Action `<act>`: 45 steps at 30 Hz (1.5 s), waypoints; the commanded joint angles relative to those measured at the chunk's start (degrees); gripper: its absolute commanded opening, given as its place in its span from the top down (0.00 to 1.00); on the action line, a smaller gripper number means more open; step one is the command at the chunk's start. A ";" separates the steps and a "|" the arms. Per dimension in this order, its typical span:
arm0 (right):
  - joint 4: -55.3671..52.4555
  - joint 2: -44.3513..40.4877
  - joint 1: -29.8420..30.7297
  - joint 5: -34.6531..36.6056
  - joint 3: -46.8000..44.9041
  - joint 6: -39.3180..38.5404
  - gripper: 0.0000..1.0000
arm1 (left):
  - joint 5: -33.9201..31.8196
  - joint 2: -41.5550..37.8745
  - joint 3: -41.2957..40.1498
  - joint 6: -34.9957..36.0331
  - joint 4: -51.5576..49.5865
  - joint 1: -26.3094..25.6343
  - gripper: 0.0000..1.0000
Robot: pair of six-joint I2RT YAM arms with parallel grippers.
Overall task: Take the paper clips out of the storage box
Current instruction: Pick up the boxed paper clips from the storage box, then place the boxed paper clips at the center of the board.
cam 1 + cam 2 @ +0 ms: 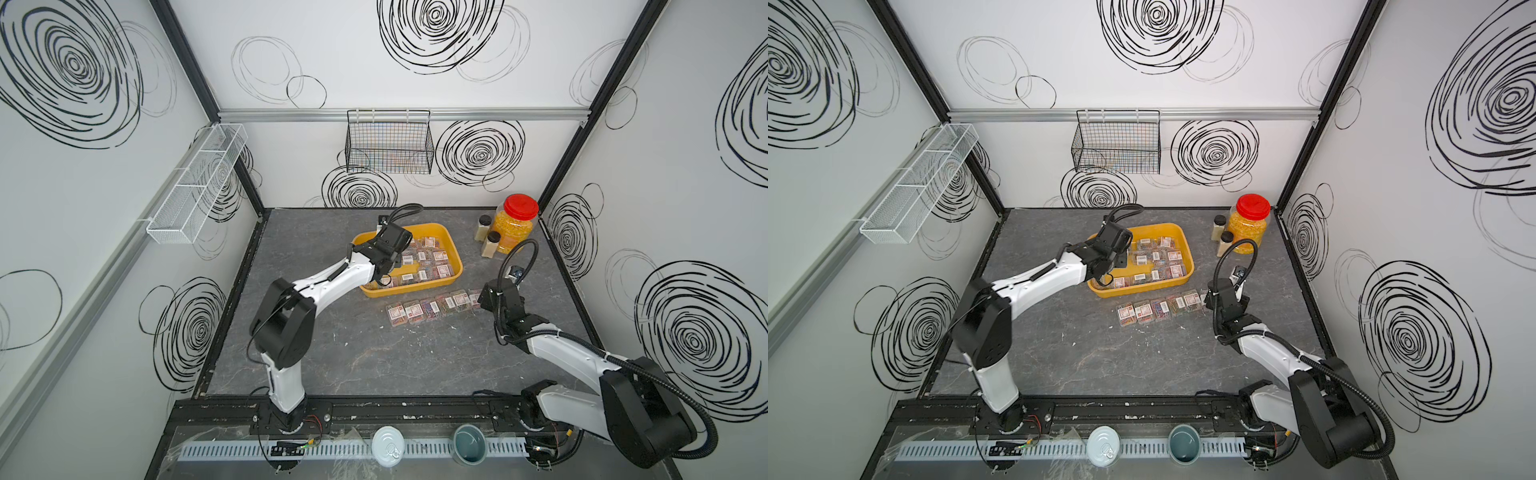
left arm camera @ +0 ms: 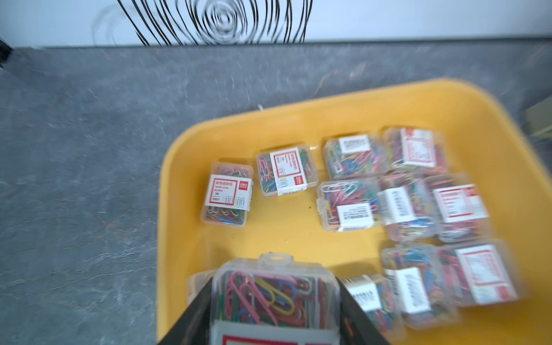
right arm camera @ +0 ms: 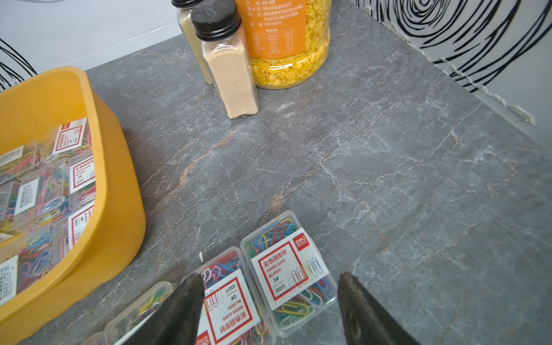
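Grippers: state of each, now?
Left gripper: shut on a paper clip case.
Right gripper: open, empty.

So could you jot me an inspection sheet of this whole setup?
Surface: grey marbled tabletop.
Job's things: yellow storage box holds many paper clip cases; a row of cases lies beside it.
Clutter: red-lidded jar, two spice bottles, tin and cup at the front edge.
Grippers: left gripper shut on a case at the box; right gripper open above the row.
Cables: black hose loops at each wrist.
Surroundings: swirl-patterned walls, black wire basket, white mesh rack.
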 commanded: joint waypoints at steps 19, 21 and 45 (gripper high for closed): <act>-0.62 -1.08 2.26 4.12 0.65 -0.09 0.27 | -0.93 -46.10 -49.85 -16.81 3.07 3.76 0.58; -0.52 -1.24 2.33 4.39 0.56 -0.06 0.27 | 0.14 -46.27 -53.12 -18.32 5.74 3.21 0.57; -0.34 -1.51 2.45 3.95 0.43 -0.37 0.26 | -5.78 -21.73 -46.27 -29.06 16.20 -14.84 0.61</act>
